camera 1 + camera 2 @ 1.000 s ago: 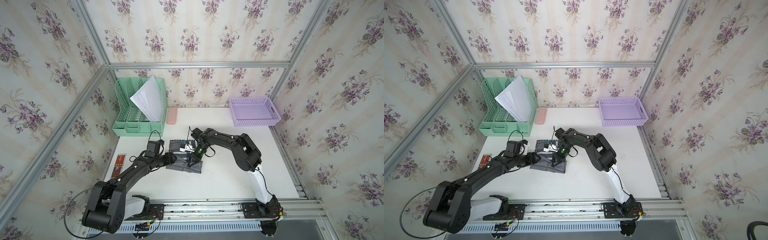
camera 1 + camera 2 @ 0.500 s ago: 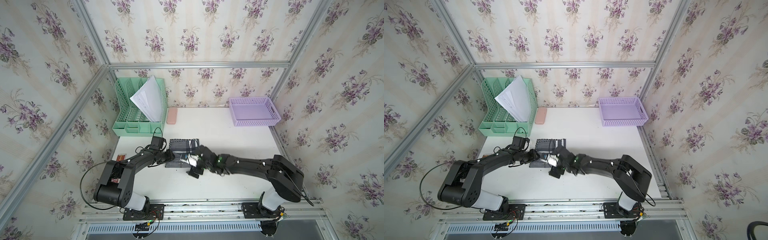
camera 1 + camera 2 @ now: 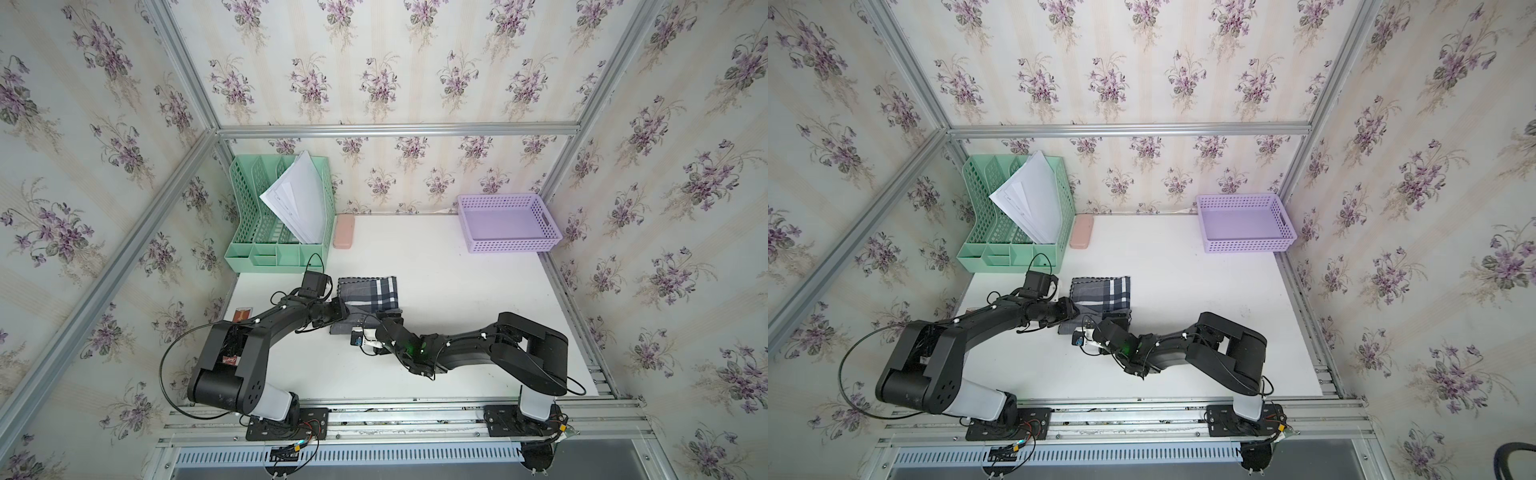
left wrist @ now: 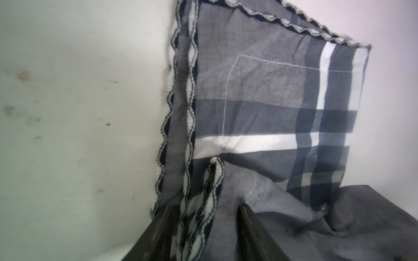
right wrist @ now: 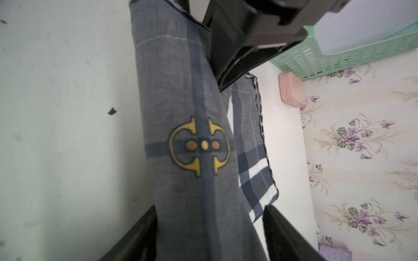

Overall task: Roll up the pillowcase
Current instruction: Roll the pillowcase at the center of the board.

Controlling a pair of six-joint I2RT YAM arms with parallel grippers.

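The pillowcase (image 3: 371, 291) is grey with navy and white plaid. It lies left of the table's middle in both top views, flat at the back (image 3: 1102, 289). Its near part is rolled into a grey tube with a yellow emblem (image 5: 200, 146). My left gripper (image 3: 346, 311) is at the roll's left end, and in the left wrist view it (image 4: 203, 211) is part open around bunched scalloped edge (image 4: 199, 226). My right gripper (image 3: 391, 319) straddles the roll's right end. In the right wrist view it (image 5: 210, 213) is open, one finger (image 5: 278, 226) apart from the fabric.
A green file organizer (image 3: 278, 253) holding white papers (image 3: 297, 199) stands at the back left, with a pink case (image 3: 344, 231) beside it. A purple basket (image 3: 511, 248) sits at the back right. A small reddish item (image 3: 243, 314) lies at the table's left edge.
The right arm has swung from reaching over the cloth to lying low along the front right. Its jaws went from shut to open around the roll. The left arm lowered slightly.
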